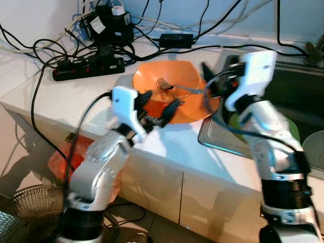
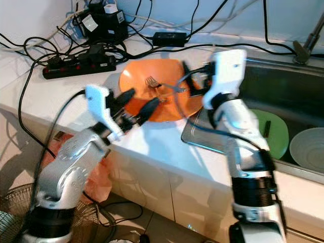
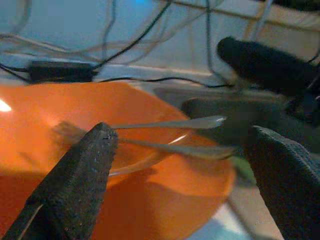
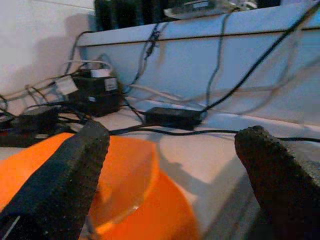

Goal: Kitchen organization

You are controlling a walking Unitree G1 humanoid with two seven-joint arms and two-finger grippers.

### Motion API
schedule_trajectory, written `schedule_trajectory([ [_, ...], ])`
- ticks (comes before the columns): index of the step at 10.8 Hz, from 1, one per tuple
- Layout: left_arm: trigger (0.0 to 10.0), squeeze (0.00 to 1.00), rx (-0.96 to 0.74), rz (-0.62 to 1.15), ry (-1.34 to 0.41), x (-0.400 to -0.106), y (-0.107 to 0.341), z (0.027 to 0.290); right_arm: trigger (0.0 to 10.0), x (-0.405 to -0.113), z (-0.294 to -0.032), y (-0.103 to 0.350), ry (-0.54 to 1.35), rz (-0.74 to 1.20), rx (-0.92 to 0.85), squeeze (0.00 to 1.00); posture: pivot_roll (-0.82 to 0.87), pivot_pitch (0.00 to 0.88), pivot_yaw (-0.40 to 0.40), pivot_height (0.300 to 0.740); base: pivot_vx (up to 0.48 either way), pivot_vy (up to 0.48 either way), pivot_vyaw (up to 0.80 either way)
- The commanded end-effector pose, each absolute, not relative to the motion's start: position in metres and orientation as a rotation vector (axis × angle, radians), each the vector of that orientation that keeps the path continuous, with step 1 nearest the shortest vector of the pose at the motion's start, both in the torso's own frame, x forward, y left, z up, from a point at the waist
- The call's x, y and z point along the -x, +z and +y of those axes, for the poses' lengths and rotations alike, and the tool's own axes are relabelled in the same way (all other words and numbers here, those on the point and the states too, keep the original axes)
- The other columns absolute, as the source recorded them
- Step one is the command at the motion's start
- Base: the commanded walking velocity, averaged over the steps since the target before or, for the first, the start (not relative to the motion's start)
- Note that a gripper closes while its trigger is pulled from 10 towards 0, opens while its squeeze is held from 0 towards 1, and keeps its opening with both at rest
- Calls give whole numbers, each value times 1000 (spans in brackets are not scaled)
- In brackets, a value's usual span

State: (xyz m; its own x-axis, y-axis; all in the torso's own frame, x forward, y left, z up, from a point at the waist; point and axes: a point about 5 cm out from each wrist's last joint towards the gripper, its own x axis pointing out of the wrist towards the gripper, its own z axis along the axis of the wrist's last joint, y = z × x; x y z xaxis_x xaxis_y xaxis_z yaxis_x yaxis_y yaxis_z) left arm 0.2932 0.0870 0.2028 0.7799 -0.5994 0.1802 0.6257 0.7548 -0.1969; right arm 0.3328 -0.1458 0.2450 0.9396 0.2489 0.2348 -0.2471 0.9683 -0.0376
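A black power strip [image 1: 88,67] lies on the white counter [image 1: 167,147] toward its back left, amid tangled cables. The left gripper [image 1: 161,109], fingers apart, hovers at the near rim of the orange plate [image 1: 190,109], which sits mid-counter beside the sink [image 1: 298,96] with two forks [image 1: 174,87] on it. The right gripper [image 1: 208,81], fingers spread, hangs over the plate's sink-side edge. A green plate [image 2: 271,132] lies in the sink.

1. we see an orange plate [image 1: 190,109] on the white counter, its edge just beside the sink.
2. a fork [image 1: 172,86] and a spoon lie in it.
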Motion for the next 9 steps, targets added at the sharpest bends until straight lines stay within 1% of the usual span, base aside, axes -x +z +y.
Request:
schedule_trajectory([
  [1,10000,0,282,-75,-683,-295,200,86,10000,-330,-150,247,231,-241,24,0,114,74,97,740,0,0,0],
  [2,10000,0,348,-54,-689,-298,199,81,10000,-329,-154,245,212,-234,30,0,100,77,98,740,0,0,0],
  [3,10000,0,498,-17,-664,-305,197,79,10000,-325,-159,244,207,-225,36,0,88,80,98,740,0,0,0],
  [5,10000,0,638,12,-616,-314,195,86,10000,-320,-164,242,222,-210,36,0,82,84,97,740,0,0,0],
  [6,10000,0,742,9,-589,-315,196,87,10000,-315,-171,237,221,-193,41,0,78,87,98,740,0,0,0],
  [7,10000,0,813,24,-522,-324,196,100,10000,-310,-181,230,209,-163,57,0,76,88,98,740,0,0,0],
  [8,10000,0,847,37,-520,-325,197,101,10000,-308,-182,226,229,-131,59,0,72,87,104,740,0,0,0],
  [9,10000,0,891,49,-529,-325,198,102,10000,-305,-179,221,292,-98,73,0,73,85,105,740,0,0,0],
])
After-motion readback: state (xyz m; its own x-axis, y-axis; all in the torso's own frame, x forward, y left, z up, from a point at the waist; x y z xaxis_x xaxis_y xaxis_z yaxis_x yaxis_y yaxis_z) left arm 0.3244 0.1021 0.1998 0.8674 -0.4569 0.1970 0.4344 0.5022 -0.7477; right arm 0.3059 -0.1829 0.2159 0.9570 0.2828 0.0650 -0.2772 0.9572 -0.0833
